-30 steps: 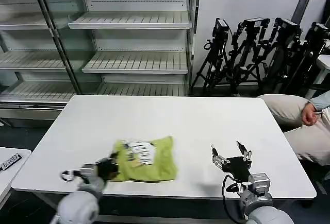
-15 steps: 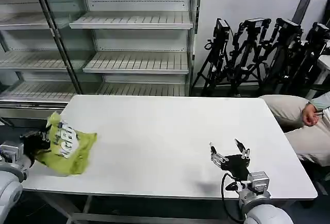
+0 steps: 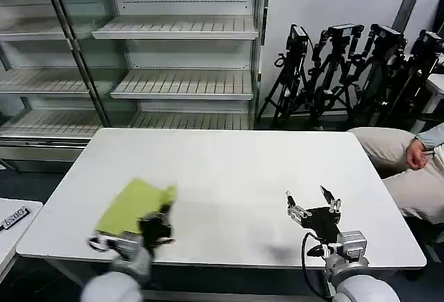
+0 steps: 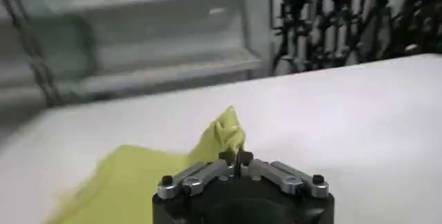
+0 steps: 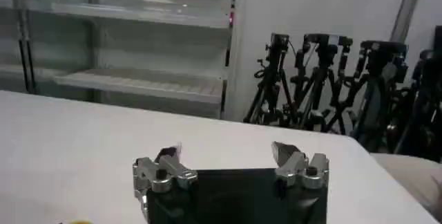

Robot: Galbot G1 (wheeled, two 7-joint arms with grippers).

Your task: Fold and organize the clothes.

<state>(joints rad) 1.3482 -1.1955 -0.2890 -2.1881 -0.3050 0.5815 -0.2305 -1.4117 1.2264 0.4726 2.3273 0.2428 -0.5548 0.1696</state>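
Lime T-shirt (image 3: 134, 205) edge apparently pinched by clenched left hand (image 4: 237, 157), right hand (image 3: 313, 203) spread (idle)

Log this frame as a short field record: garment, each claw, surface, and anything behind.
garment: lime T-shirt, held up and swinging over the table's front-left part
left claw: shut on a corner of the T-shirt
right claw: open, empty, hovering over the front-right of the table
surface: white table
behind: bare metal shelves; tripods to the right of them
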